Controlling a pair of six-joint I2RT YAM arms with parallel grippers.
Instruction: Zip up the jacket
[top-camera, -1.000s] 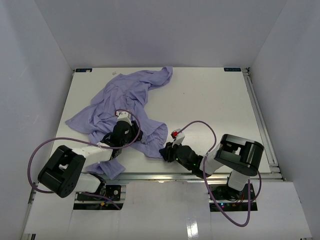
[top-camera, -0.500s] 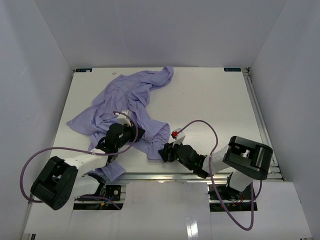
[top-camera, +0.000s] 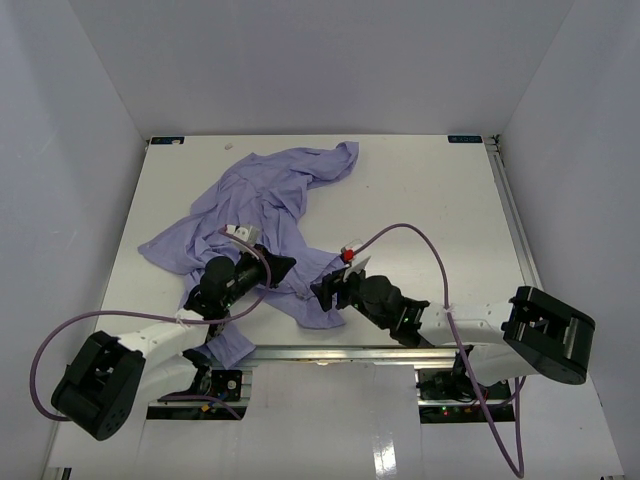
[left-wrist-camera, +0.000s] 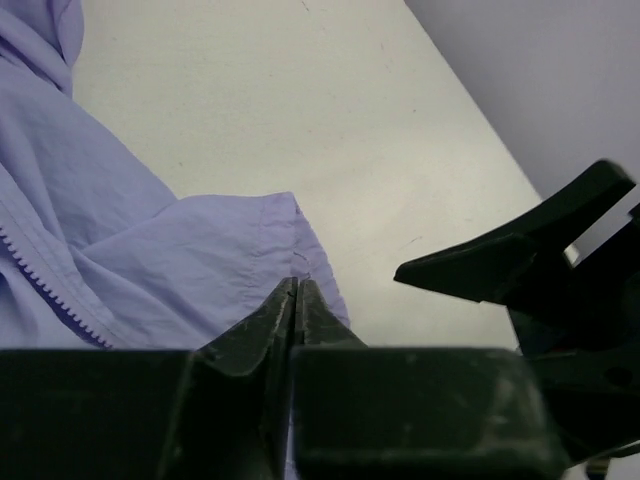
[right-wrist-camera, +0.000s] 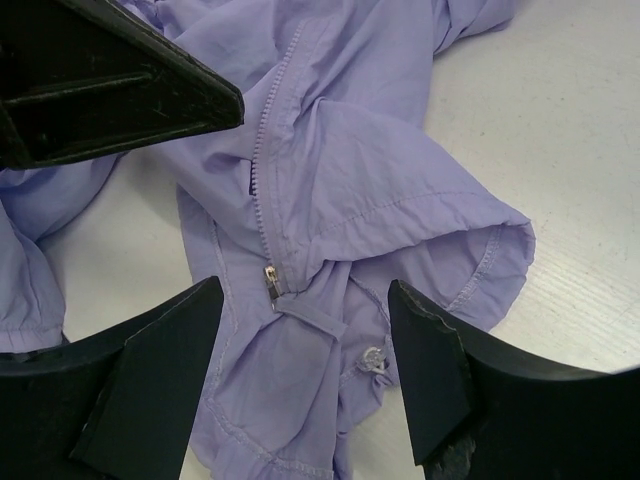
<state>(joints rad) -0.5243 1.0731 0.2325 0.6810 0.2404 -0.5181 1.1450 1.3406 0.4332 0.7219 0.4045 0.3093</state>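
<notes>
The lavender jacket (top-camera: 262, 195) lies crumpled on the left half of the white table (top-camera: 430, 200). My left gripper (top-camera: 284, 268) is shut, its fingertips (left-wrist-camera: 296, 287) empty above the jacket (left-wrist-camera: 150, 260), with zipper teeth (left-wrist-camera: 40, 285) to the left. My right gripper (top-camera: 322, 292) stands open just right of it, over the jacket's near corner. In the right wrist view its fingers (right-wrist-camera: 150, 370) straddle the metal zipper slider (right-wrist-camera: 270, 281) at the foot of the zipper teeth (right-wrist-camera: 262, 170). The two grippers are close, tip facing tip.
Purple cables (top-camera: 410, 232) loop from both arms over the table. A metal rail (top-camera: 400, 351) runs along the near edge and another along the right side (top-camera: 515, 225). White walls enclose the table. A small clear ring (right-wrist-camera: 372, 357) hangs at the jacket's hem.
My left gripper has closed and reached right along the jacket. My right gripper has opened and risen over the jacket's near corner. The cloth has shifted slightly right.
</notes>
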